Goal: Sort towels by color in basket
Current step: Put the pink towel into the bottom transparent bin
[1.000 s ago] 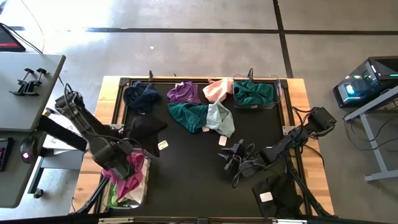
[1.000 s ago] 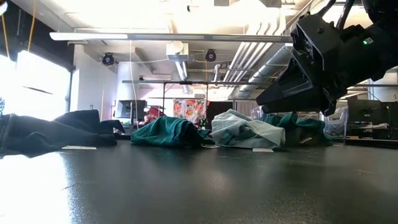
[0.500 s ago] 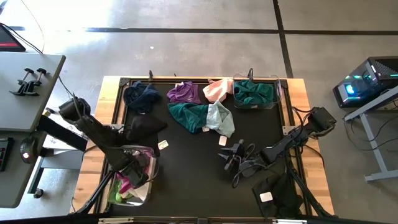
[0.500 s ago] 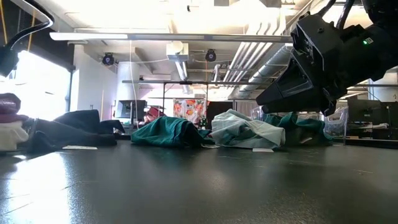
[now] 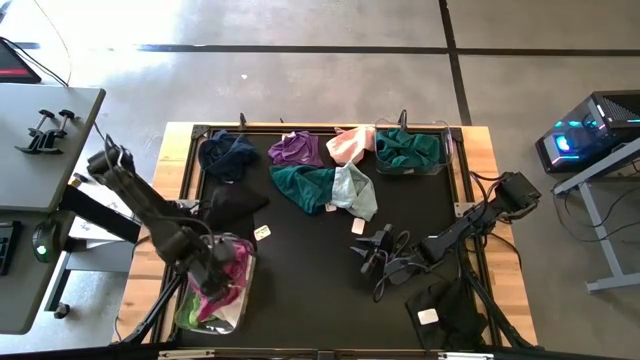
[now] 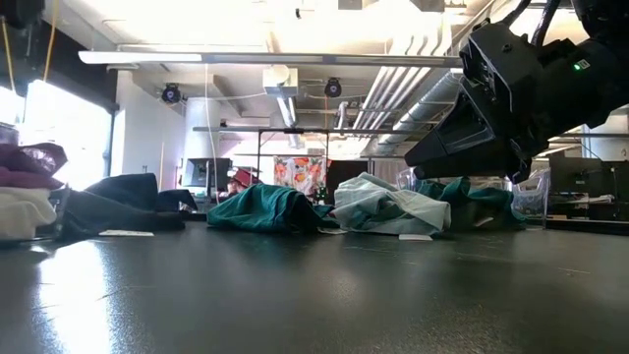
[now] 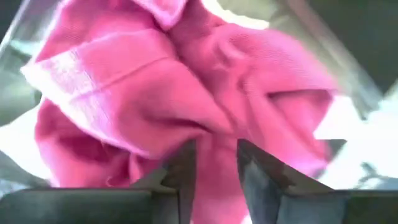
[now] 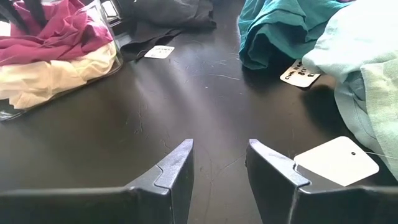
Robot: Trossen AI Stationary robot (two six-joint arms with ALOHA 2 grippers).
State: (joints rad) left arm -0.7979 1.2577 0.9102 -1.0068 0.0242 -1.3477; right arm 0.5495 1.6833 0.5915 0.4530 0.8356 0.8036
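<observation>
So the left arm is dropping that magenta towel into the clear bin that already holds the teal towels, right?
Not quite. The left end effector is over the magenta towel in the clear bin at the table's near left, which holds magenta, white and lime cloths. The high view shows the teal towels' bin at the far right.

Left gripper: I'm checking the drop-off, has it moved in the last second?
Yes. The left gripper has shifted slightly, staying over the clear bin.

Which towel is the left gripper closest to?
The magenta towel, on top in the clear basket. The left gripper hangs right over it; every other towel lies farther away.
</observation>
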